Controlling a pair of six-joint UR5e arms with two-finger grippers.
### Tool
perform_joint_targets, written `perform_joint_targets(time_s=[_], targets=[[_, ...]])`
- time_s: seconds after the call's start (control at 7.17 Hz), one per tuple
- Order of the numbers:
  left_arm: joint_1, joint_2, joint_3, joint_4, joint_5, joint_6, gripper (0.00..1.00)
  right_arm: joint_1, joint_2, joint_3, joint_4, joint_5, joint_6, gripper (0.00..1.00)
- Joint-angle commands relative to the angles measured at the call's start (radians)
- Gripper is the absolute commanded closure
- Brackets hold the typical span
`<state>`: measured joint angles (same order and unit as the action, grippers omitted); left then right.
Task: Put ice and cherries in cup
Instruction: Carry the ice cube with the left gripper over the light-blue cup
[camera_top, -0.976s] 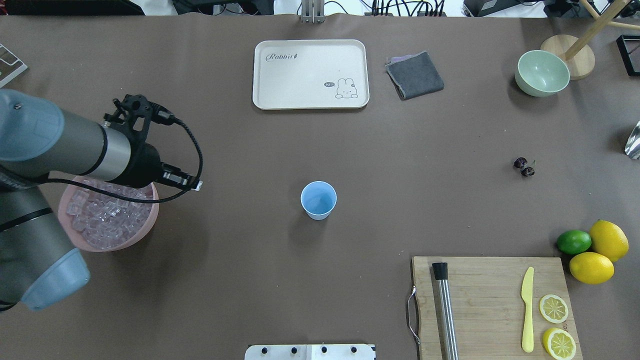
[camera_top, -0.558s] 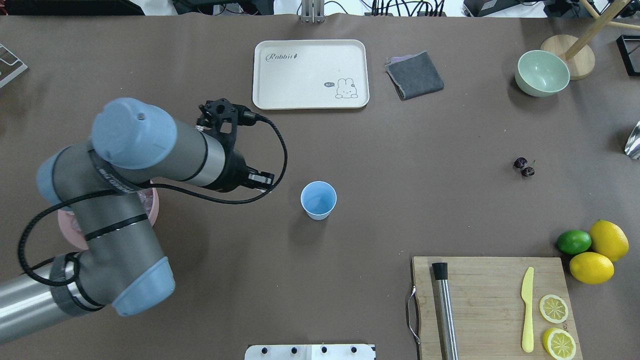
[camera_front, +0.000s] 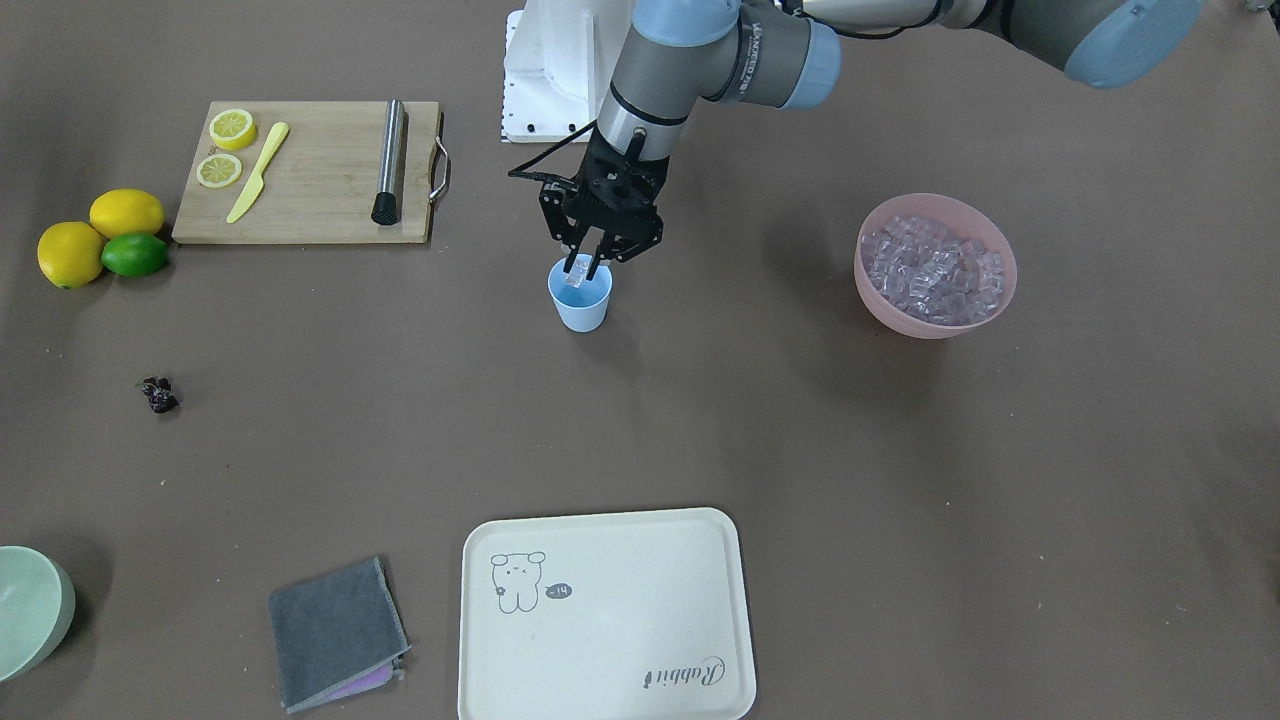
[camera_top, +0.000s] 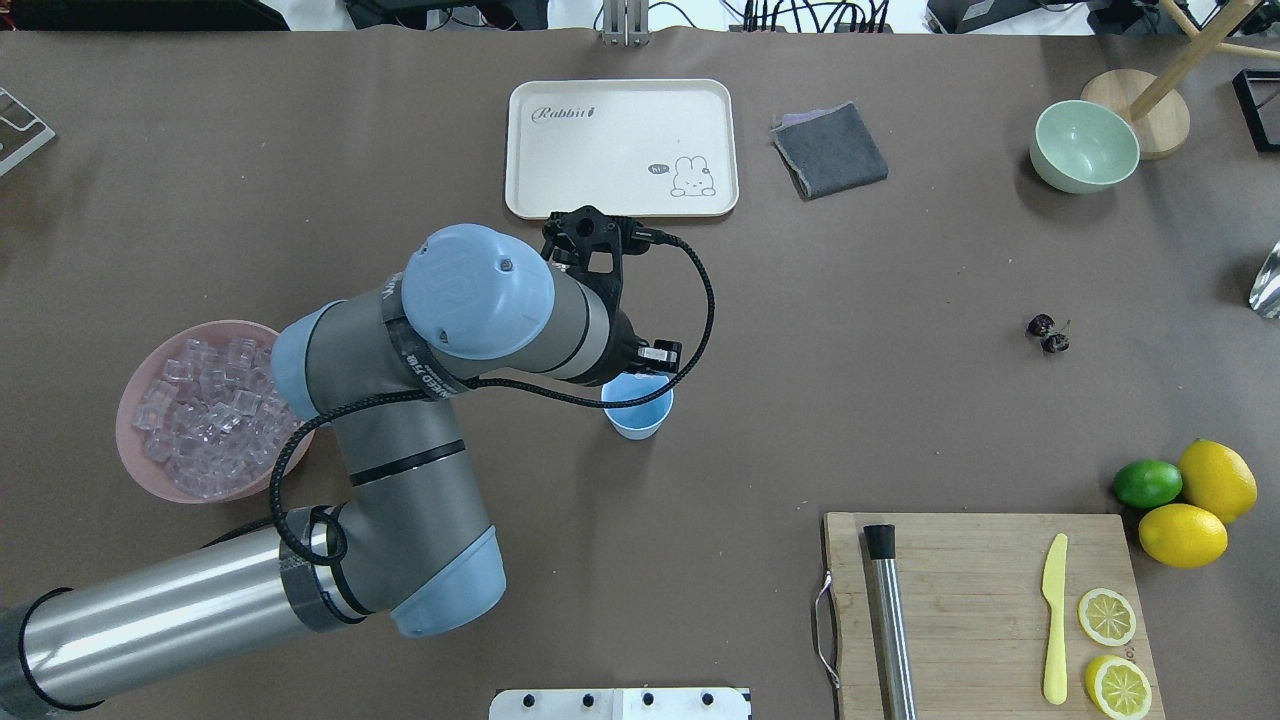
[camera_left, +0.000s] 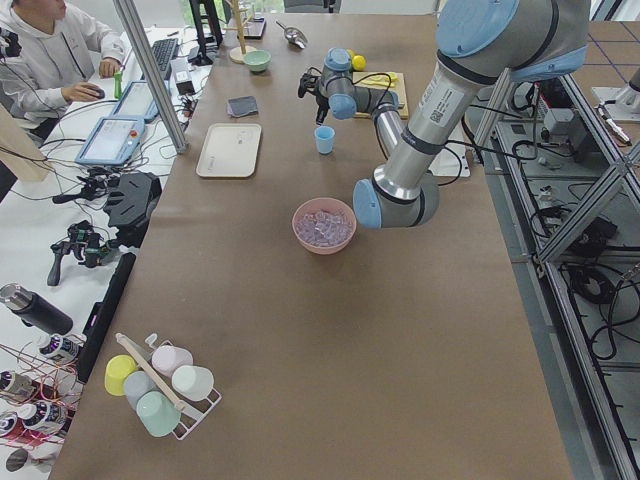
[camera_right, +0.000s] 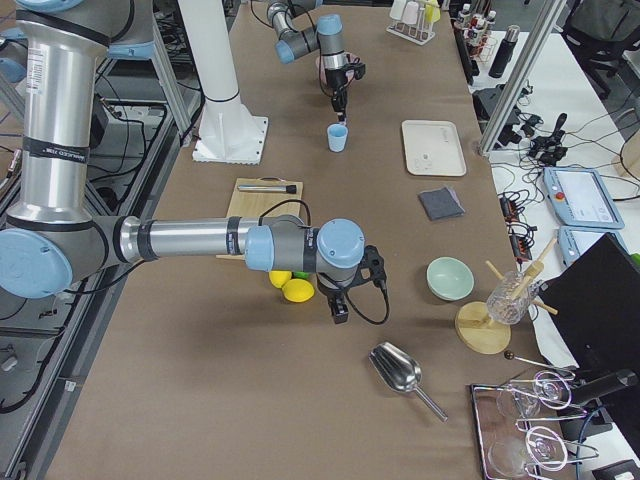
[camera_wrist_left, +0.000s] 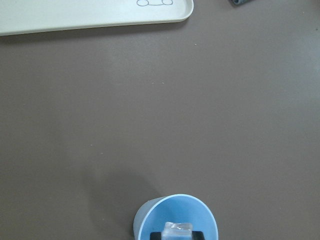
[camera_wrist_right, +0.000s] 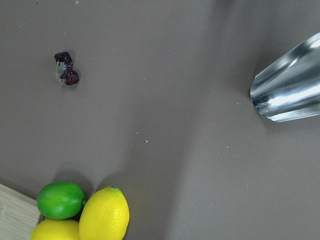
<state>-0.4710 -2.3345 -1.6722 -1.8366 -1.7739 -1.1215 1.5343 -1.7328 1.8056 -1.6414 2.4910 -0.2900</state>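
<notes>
Left gripper (camera_front: 582, 272) points down at a slant, tips at the rim of the cup (camera_front: 580, 308). It is clamped on one cube (camera_wrist_left: 178, 229). In the left wrist view the cube sits pinched between the two black fingertips (camera_wrist_left: 156, 234), over the cup's open mouth.

The cup stands upright on the counter (camera_top: 800, 300), directly under this gripper. Its floor is hidden behind the cube and fingertips, so it is not clear whether anything lies inside.

The rest of the ice (camera_front: 935, 265) is heaped in a pink bowl (camera_front: 880, 302), well off to this gripper's left. A cream tray (camera_top: 620, 150) lies ahead of the gripper, farther from the robot.

The cherries (camera_top: 1047, 334) lie on bare counter, far to the right of the left gripper and well apart from the cup.

Right gripper (camera_right: 340, 316) hangs well above the counter. Only the side camera at that end shows it, so whether it is spread or closed cannot be told. Its wrist view shows the cherries to one side. Two lemons (camera_wrist_right: 104, 212) and a lime (camera_wrist_right: 61, 200) are bunched together and touching, nearer that gripper. A steel scoop (camera_wrist_right: 287, 90) lies on its other side, apart from the fruit.
</notes>
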Motion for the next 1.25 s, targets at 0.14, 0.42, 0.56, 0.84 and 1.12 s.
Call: perform_joint_targets(time_s=[0.14, 0.42, 0.56, 0.84, 1.12], targets=[[0.003, -0.019, 0.029, -0.001, 0.01, 0.008, 1.0, 0.0, -0.001, 0.0, 0.0, 0.0, 0.0, 0.01], [0.002, -0.011, 0.023, -0.001, 0.01, 0.009, 0.8, 0.0, -0.001, 0.0, 0.0, 0.0, -0.001, 0.01], [0.002, 0.004, 0.019, -0.001, 0.008, 0.009, 0.39, 0.0, -0.001, 0.0, 0.0, 0.023, -0.001, 0.01], [-0.001, 0.085, -0.079, 0.0, 0.002, 0.015, 0.32, 0.0, -0.001, 0.001, 0.003, 0.032, -0.003, 0.01], [-0.062, 0.163, -0.2, 0.075, -0.094, 0.098, 0.32, 0.0, -0.005, -0.002, 0.003, 0.031, -0.003, 0.01]])
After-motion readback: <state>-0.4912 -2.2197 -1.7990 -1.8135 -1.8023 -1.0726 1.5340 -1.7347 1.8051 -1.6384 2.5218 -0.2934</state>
